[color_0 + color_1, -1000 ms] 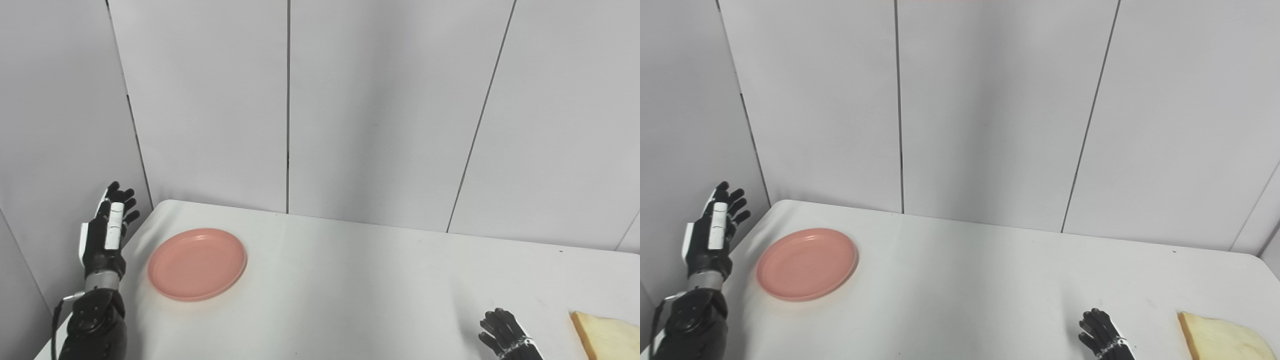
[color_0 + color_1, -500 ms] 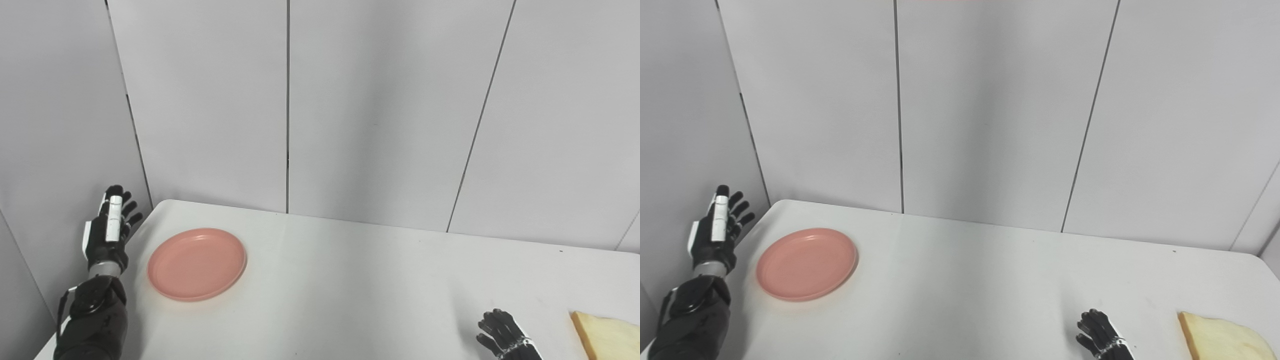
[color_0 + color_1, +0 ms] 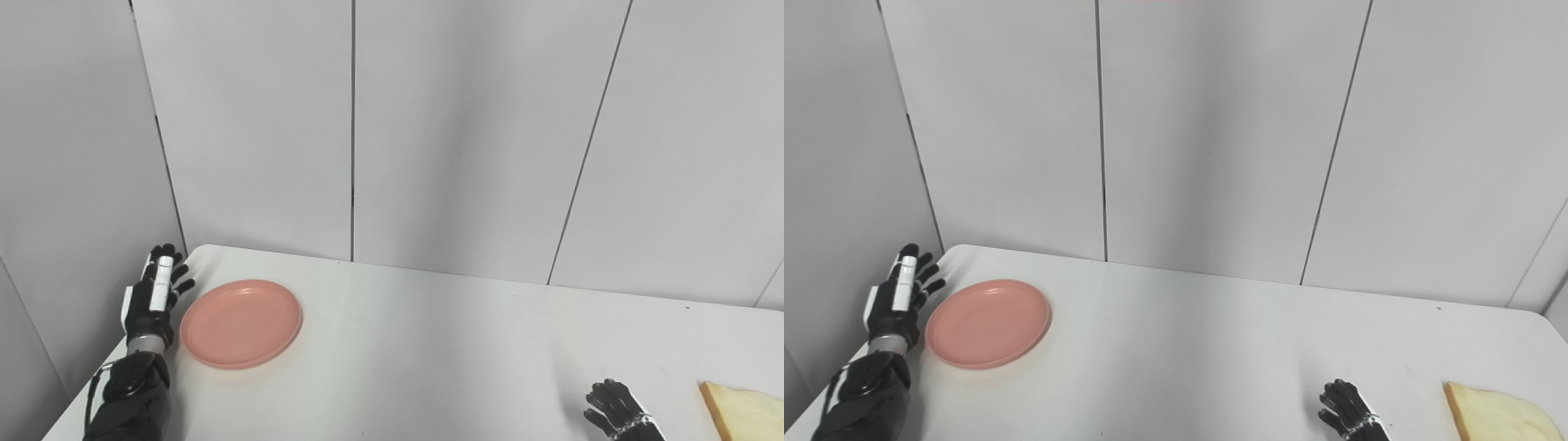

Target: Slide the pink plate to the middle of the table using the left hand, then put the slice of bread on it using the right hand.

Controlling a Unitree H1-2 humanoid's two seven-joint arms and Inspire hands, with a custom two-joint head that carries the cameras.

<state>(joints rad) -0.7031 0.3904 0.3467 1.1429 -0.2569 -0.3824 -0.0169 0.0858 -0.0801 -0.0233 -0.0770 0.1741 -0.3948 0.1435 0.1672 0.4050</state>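
The pink plate [image 3: 241,322] lies flat near the table's left end. My left hand [image 3: 154,296] stands open and edge-on just left of the plate's rim, fingers pointing up and away; I cannot tell whether it touches the rim. It holds nothing. The slice of bread [image 3: 744,411] lies at the table's near right corner, partly cut off by the picture edge. My right hand [image 3: 615,410] rests low on the table left of the bread, fingers apart and empty, its wrist out of view.
The white table [image 3: 441,355] has its left edge right beside my left hand and a rounded far-left corner. Grey wall panels [image 3: 352,122] stand directly behind the table's far edge.
My left hand has moved right and down, from off the table's left edge to beside the plate's rim. The plate, bread and right hand have stayed in place.
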